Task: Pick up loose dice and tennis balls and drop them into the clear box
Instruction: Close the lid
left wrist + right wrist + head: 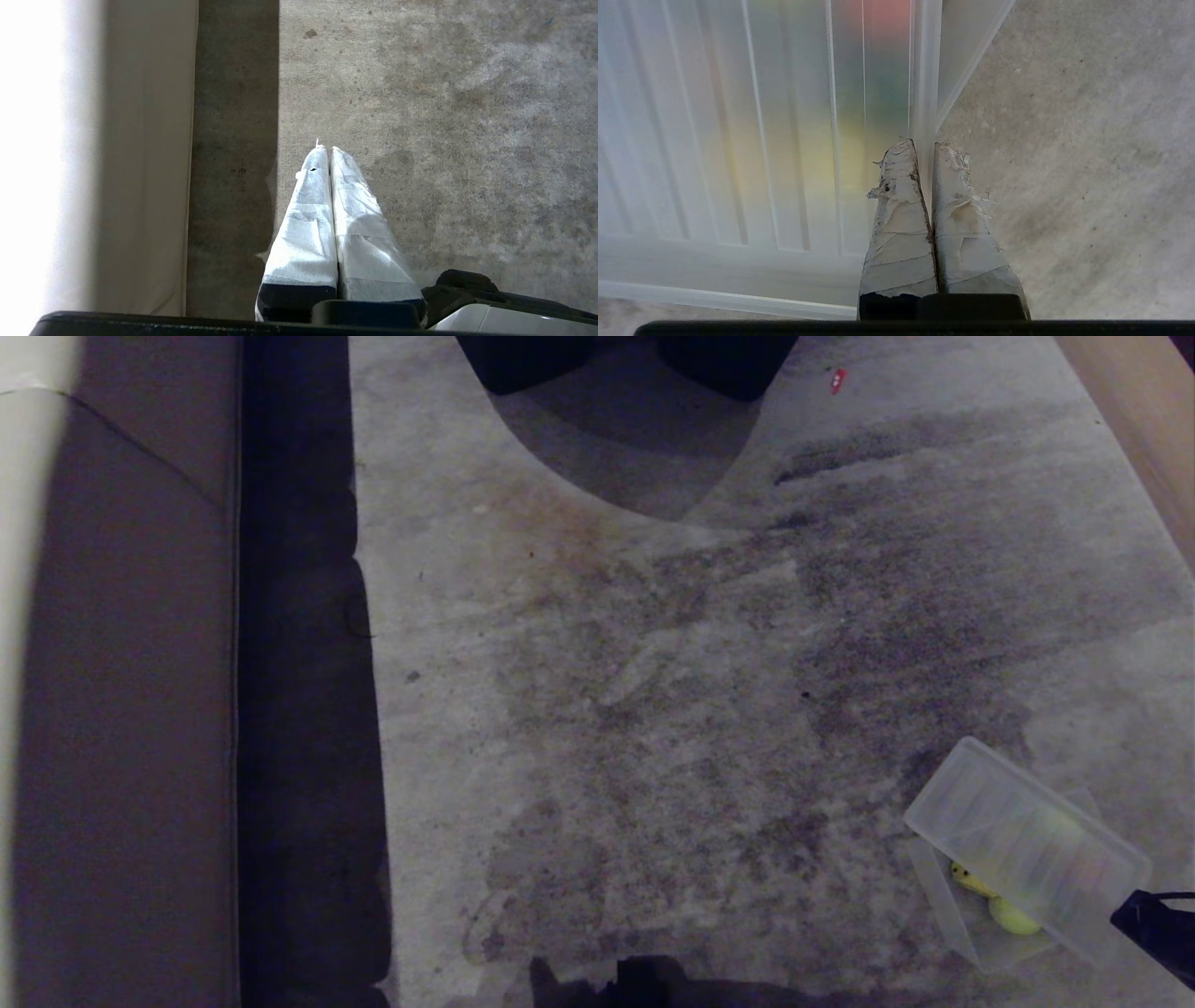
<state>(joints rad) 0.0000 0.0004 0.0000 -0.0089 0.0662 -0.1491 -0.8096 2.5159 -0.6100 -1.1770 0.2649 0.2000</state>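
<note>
Stained grey floor (653, 709), tipped clear box (1027, 845) long axis diagonal, right gripper (930, 149) jaws shut at the edge of its lid.

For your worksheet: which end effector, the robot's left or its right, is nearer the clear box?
Right. The right end effector is shut right at the clear box, fingertips at the edge of its lid. The left end effector, also shut, hangs over bare floor, with no box in its view.

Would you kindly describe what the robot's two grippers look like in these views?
The left gripper has two long tapered fingers wrapped in clean white tape, on a black base. The right gripper has the same shape, but its tape is greyed, cracked and peeling at the tips. No cables are visible.
</note>
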